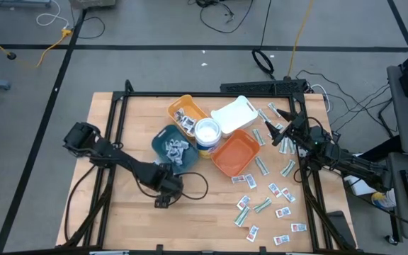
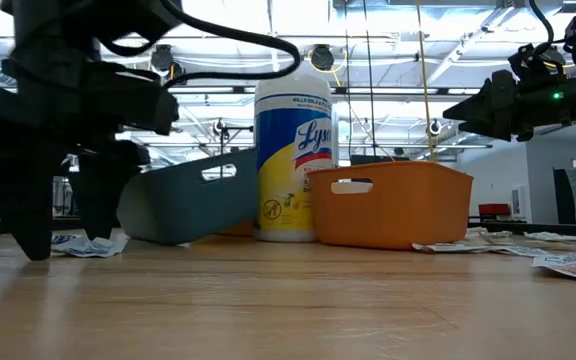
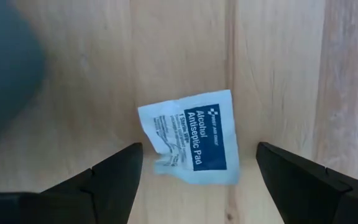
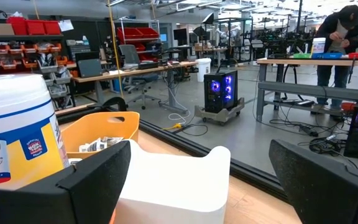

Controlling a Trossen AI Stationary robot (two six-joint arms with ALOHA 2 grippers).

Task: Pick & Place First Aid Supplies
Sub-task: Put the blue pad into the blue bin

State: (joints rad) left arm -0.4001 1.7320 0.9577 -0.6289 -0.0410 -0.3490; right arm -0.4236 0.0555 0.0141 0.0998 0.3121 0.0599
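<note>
An alcohol pad packet, white with a dark blue label, lies flat on the wooden table. My left gripper points down over it, low above the table, open, with one finger on either side of the packet and no visible touch. In the high view it stands at the table's near left of centre. Many more first aid packets lie scattered on the near right. My right gripper hangs level and open above the far right, holding nothing.
In the table's middle stand a blue-grey tray with packets, a yellow tray, a white tray, an orange tray and a wipes tub. Bare wood lies along the near left.
</note>
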